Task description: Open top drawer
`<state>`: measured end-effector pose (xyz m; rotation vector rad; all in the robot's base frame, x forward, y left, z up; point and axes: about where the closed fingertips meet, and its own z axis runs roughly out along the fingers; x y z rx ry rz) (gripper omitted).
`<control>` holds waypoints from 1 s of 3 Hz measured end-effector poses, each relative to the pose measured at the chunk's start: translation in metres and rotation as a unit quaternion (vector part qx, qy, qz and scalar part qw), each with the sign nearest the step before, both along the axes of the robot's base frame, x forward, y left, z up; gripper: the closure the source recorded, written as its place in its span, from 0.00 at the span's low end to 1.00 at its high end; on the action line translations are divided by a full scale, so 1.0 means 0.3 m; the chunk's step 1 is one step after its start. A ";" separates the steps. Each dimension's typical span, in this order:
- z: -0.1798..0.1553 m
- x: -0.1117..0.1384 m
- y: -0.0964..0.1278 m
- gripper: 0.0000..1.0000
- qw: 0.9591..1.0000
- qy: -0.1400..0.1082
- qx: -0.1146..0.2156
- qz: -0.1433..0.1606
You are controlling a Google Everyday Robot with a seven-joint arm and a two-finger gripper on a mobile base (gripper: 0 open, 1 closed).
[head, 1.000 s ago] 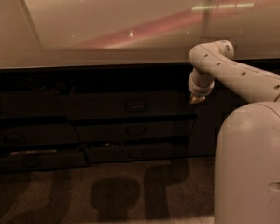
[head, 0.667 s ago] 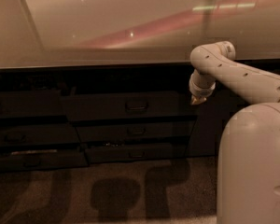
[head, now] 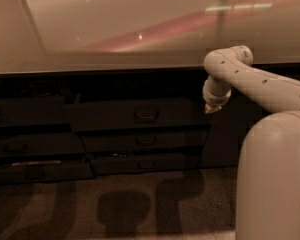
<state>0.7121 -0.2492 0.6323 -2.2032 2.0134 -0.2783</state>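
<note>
The room is dim and brown-lit. A pale, glossy worktop (head: 115, 54) fills the upper half of the view. Its surface carries a pinkish streak and a short greenish bar of reflected light (head: 239, 7). Under its front edge runs a bank of dark cabinets.

The top drawer (head: 105, 116) sits in the middle of that bank, directly beneath the worktop. It is the widest and tallest front there, with a small loop handle (head: 146, 115) at its centre. It looks shut, as far as the gloom allows. Two shallower drawer fronts (head: 146, 151) with similar handles lie below it. A second stack of dark drawers (head: 25, 144) stands to the left, with a thin pale strip (head: 35, 162) showing low on it.

The robot's cream arm (head: 260, 81) reaches in from the right and bends downward at its wrist. The gripper (head: 211, 108) hangs tip-down by the right end of the top drawer's front, well apart from the handle. It is closed, but whether it touches the front cannot be told. A dark cabinet panel (head: 225, 139) is behind and below it.

The robot's rounded body (head: 275, 179) fills the lower right corner. The floor (head: 65, 209) is a brown, carpet-like surface crossed by soft dark shadows.
</note>
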 end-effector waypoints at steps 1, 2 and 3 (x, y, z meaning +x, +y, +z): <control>0.010 0.000 0.000 1.00 1.000 0.000 0.000 0.000; 0.008 -0.028 -0.003 1.00 1.000 0.001 0.000 0.004; 0.008 -0.023 -0.002 1.00 1.000 0.005 0.001 0.003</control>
